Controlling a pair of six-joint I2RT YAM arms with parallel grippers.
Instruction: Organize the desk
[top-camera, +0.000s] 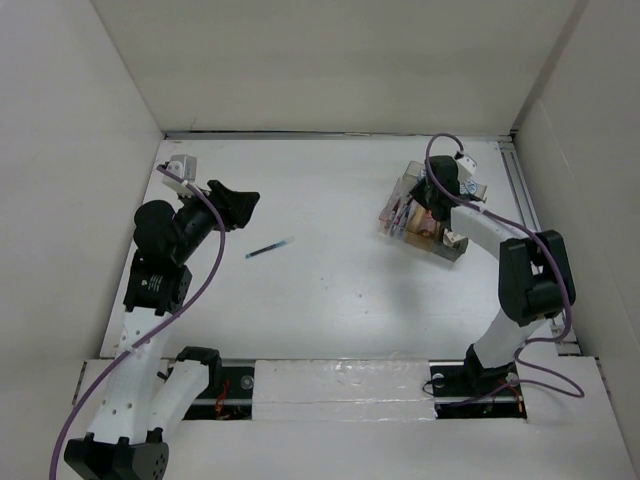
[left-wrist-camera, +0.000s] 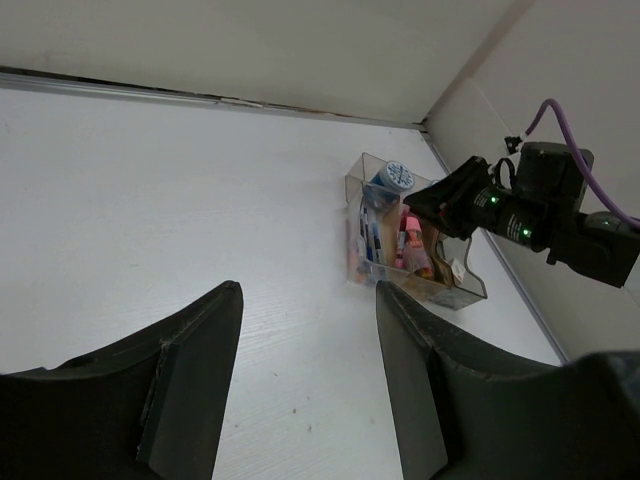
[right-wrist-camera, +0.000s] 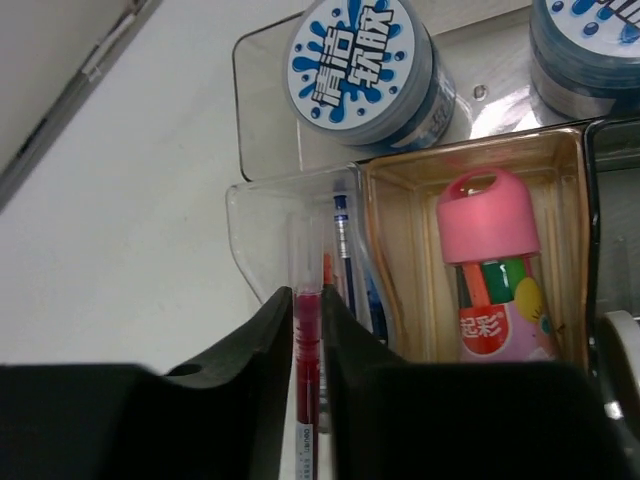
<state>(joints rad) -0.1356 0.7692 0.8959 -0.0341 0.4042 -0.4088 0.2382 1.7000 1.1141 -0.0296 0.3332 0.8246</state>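
R gripper (right-wrist-camera: 307, 305) clamped on red pen (right-wrist-camera: 307, 380) over clear compartment tray (right-wrist-camera: 262, 205), L gripper (left-wrist-camera: 308, 340) jaws apart, empty, above desk (top-camera: 340, 300), blue pen (top-camera: 268, 248) loose nearby

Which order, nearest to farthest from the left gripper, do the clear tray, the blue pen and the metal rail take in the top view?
1. The blue pen, lying loose on the desk, just right of the left gripper.
2. The clear tray, across on the right half.
3. The metal rail, along the right edge, beyond the tray.
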